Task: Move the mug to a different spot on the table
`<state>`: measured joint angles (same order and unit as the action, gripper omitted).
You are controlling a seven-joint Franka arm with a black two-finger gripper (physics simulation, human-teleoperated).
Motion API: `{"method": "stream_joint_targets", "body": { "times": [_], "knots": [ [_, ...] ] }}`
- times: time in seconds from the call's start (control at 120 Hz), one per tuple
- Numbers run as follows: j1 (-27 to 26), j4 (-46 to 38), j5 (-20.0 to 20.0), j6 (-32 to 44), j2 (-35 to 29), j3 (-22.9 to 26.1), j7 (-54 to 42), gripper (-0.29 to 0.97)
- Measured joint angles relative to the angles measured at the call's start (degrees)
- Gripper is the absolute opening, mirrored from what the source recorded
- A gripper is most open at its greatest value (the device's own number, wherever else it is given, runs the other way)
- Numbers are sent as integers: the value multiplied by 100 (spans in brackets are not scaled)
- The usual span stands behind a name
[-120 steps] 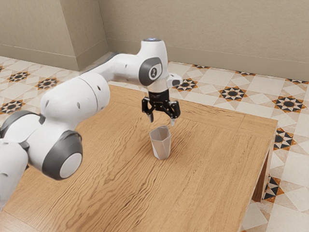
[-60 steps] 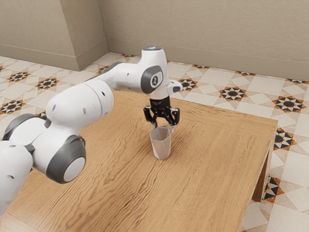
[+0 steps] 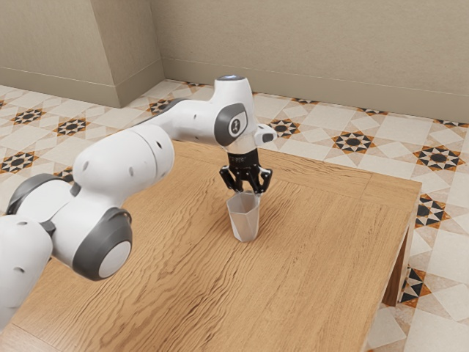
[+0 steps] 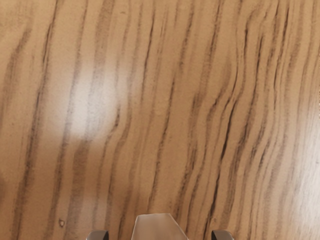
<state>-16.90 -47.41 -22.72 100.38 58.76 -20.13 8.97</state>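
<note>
A pale grey faceted mug (image 3: 243, 218) stands upright near the middle of the wooden table (image 3: 308, 271). My black gripper (image 3: 247, 191) points straight down at the mug's far rim, with its fingertips at rim height. It is open, and the fingers straddle the rim without pressing it. In the wrist view a pale faceted piece of the mug (image 4: 159, 227) sits between the two fingertips (image 4: 97, 234), with a gap on each side. Wood grain lies beyond it.
The white arm reaches in from the exterior view's left, above the table. The table's right edge (image 3: 407, 220) drops to a patterned tile floor (image 3: 432, 158). Bare wood surrounds the mug on all sides.
My hand has come down from above the mug to its rim and turned slightly. The mug has not moved.
</note>
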Motion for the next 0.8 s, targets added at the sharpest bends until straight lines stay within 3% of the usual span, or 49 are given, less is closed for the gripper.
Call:
{"method": "stream_joint_targets", "body": {
  "times": [0.4,0.8],
  "knots": [
    [-18,-6,7,-119,-40,-58,52,12],
    [-64,7,9,-804,-152,-290,222,6]
  ]
}}
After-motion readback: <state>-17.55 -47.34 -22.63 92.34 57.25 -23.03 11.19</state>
